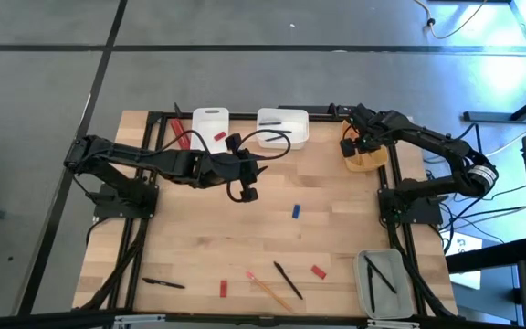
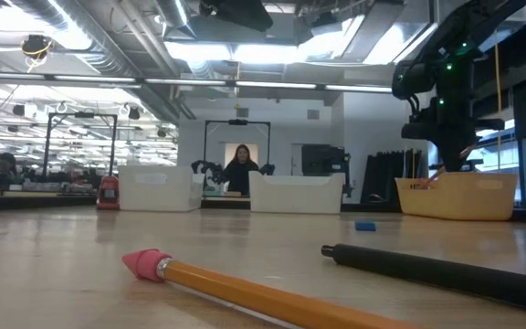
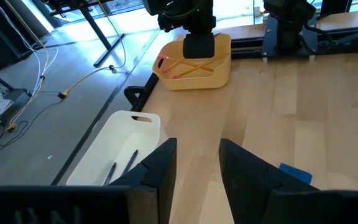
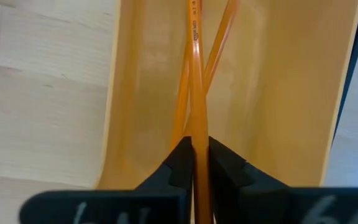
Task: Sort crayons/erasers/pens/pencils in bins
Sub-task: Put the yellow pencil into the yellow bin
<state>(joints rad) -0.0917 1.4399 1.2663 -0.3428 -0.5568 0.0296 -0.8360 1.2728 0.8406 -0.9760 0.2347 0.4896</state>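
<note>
My right gripper (image 4: 199,146) hangs over the yellow-orange bin (image 1: 366,157) at the far right, shut on an orange pencil (image 4: 195,74). Two more pencils (image 3: 185,65) lie crossed inside that bin. My left gripper (image 3: 197,168) stands open above the middle of the table (image 1: 245,178), with nothing between its fingers. Near the front edge lie a pencil (image 1: 268,289) with a pink end (image 2: 146,263) and two black pens (image 1: 288,280) (image 1: 163,283). A narrow white bin (image 1: 210,128) and a wider white bin (image 1: 283,128) stand at the far edge. A grey bin (image 1: 382,283) holds pens at the near right. My right gripper pinches the pencil's shaft (image 4: 197,127) between its two fingers, coming steeply from above. The pencil reaches from the fingers down into the yellow-orange bin, over the pencils lying there. Whether its lower end rests on the bin's floor, I cannot tell.
A blue eraser (image 1: 295,211) lies right of the table's middle. Two red pieces (image 1: 318,270) (image 1: 223,288) lie near the front edge. Red things (image 1: 183,135) lie beside the narrow white bin. A person (image 2: 242,169) stands in the room beyond the table.
</note>
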